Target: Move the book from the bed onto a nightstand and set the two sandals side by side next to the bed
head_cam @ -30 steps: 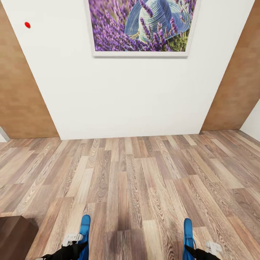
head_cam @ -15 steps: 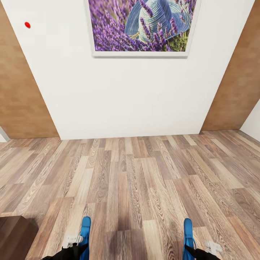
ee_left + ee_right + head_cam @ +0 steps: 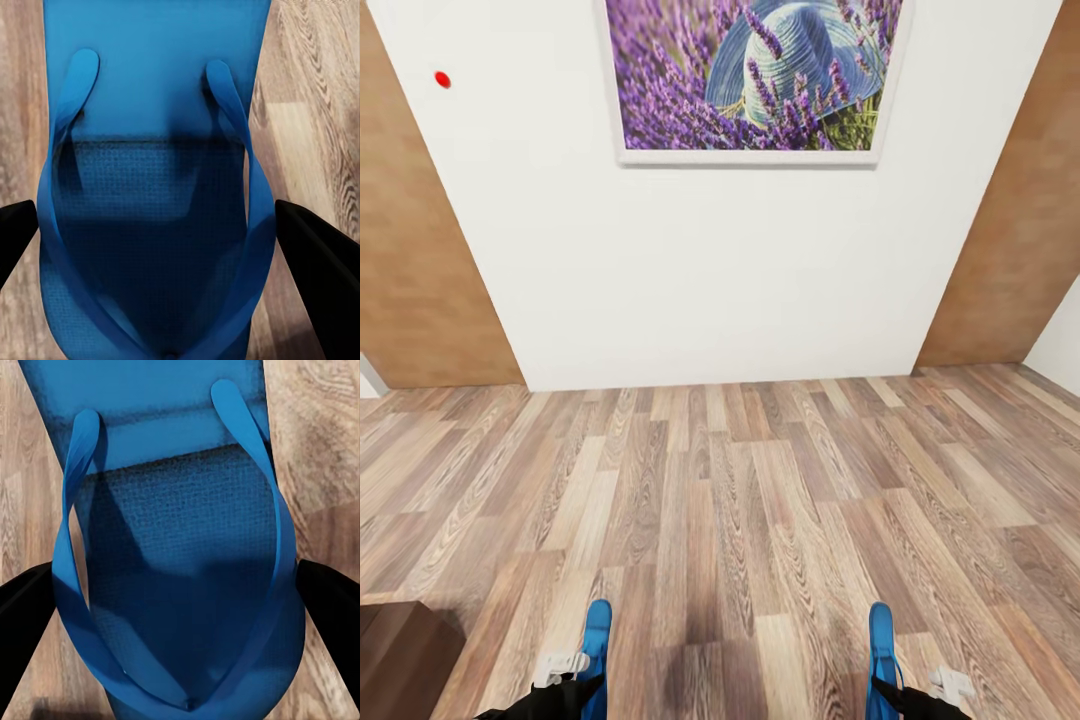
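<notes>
Item 1: bright blue flip-flop sandal (image 3: 596, 650), lower left of my head view, pinched across its sides by my left gripper (image 3: 169, 232).

Item 2: matching blue sandal (image 3: 881, 645), lower right, pinched likewise by my right gripper (image 3: 180, 607).

Both are over grey-brown plank floor (image 3: 740, 500). Lavender picture (image 3: 750, 75), upper centre, on white wall (image 3: 710, 270).

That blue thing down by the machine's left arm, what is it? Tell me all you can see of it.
It is a bright blue flip-flop sandal, flat-soled, with a finely textured footbed and thin blue straps meeting in a V at the toe post. It looks like foam or rubber. In the left wrist view the left gripper has a dark finger at each side edge of the sole, wood-plank floor behind it. In the head view its tip pokes forward from the arm. Whether it rests on the floor is unclear.
</notes>
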You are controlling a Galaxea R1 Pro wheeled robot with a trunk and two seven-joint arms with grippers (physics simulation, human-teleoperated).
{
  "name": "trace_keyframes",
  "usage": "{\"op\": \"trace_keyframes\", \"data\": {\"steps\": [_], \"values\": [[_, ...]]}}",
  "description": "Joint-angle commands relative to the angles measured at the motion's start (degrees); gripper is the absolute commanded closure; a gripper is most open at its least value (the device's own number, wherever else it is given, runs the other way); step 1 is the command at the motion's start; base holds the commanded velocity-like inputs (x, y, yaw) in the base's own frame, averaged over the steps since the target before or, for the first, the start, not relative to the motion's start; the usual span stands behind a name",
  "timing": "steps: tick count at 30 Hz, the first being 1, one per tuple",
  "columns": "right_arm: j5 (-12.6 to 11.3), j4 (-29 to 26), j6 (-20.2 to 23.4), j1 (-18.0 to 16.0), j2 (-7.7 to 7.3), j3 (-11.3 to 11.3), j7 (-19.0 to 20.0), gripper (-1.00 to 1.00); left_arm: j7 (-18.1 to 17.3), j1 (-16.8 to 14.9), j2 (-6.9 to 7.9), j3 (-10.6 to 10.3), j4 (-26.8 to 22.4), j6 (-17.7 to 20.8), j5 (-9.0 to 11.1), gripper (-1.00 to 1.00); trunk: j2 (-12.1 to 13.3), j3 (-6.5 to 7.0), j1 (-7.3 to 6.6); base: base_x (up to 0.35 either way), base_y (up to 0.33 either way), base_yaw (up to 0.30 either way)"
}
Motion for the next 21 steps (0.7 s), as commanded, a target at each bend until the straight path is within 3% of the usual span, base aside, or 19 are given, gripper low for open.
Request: {"op": "trace_keyframes", "data": {"steps": [1, 21], "values": [[-0.16, -0.02, 0.59, -0.04, 0.03, -0.3, 0.39, 1.0, -0.27, -0.05, -0.03, 0.42, 0.03, -0.32, -0.62, 1.0, -0.02, 0.05, -0.01, 0.0, 0.0, 0.0], [-0.16, -0.08, 0.56, -0.04, -0.02, -0.3, 0.48, 1.0, -0.27, -0.05, -0.03, 0.42, 0.03, -0.32, -0.62, 1.0, -0.02, 0.95, -0.01, 0.0, 0.0, 0.0]]}}
